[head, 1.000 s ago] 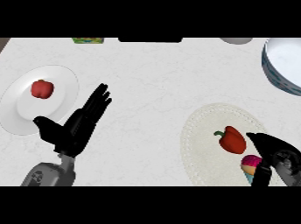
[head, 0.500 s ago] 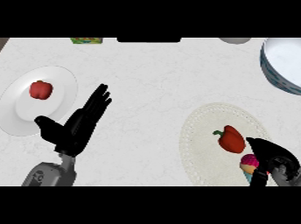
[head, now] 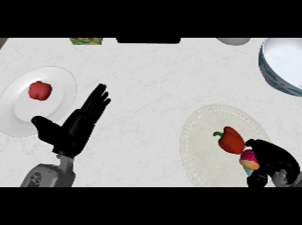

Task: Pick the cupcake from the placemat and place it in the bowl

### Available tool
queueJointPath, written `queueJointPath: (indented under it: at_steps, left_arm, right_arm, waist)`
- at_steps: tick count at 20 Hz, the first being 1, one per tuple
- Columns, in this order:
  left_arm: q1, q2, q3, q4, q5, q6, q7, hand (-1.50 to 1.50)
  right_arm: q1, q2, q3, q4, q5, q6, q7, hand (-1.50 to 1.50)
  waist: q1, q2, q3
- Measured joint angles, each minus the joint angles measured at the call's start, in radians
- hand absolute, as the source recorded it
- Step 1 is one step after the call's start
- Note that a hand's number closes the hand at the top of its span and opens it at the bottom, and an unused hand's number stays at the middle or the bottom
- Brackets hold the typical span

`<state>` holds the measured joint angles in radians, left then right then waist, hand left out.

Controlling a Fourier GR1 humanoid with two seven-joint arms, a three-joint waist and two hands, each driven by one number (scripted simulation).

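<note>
Pink-topped cupcake [head: 249,161] tilted in right hand [head: 275,161]

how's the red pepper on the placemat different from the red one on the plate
The pepper on the placemat is orange-red with a green stem showing, and looks longer; the pepper on the plate is a deeper red, rounder, with a short stem just visible. The placemat one lies right beside the cupcake and the right robot hand; the white plate one sits alone, apart from the open left robot hand. Both are red peppers lying untouched.
</note>
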<state>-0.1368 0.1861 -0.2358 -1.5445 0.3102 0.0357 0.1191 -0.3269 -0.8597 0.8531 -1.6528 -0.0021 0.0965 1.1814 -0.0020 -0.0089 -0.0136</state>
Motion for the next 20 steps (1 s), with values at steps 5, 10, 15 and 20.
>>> queueJointPath:
  at_steps: [5,10,15,20]
  left_arm:
    - [0.003,-0.015,0.0,-0.018,-0.017,0.007,0.014,0.0]
    - [0.015,-0.022,0.006,-0.006,-0.02,-0.012,-0.002,0.0]
    - [0.016,-0.018,0.018,-0.016,-0.019,-0.027,0.008,0.0]
    - [0.0,-0.018,0.022,-0.022,-0.017,-0.032,0.027,0.0]
  right_arm:
    - [0.026,0.006,-0.024,-0.005,0.056,0.013,-0.032,1.5]
    - [0.029,0.029,-0.032,0.02,0.11,0.025,-0.045,1.5]
    - [0.003,0.044,-0.05,0.053,0.19,0.038,-0.108,1.5]
    - [-0.092,0.091,-0.081,0.121,0.305,-0.02,-0.289,1.5]
  waist:
    - [0.0,-0.001,-0.002]
    - [0.0,-0.004,-0.007]
    - [0.001,0.0,-0.003]
    - [0.015,0.009,0.01]
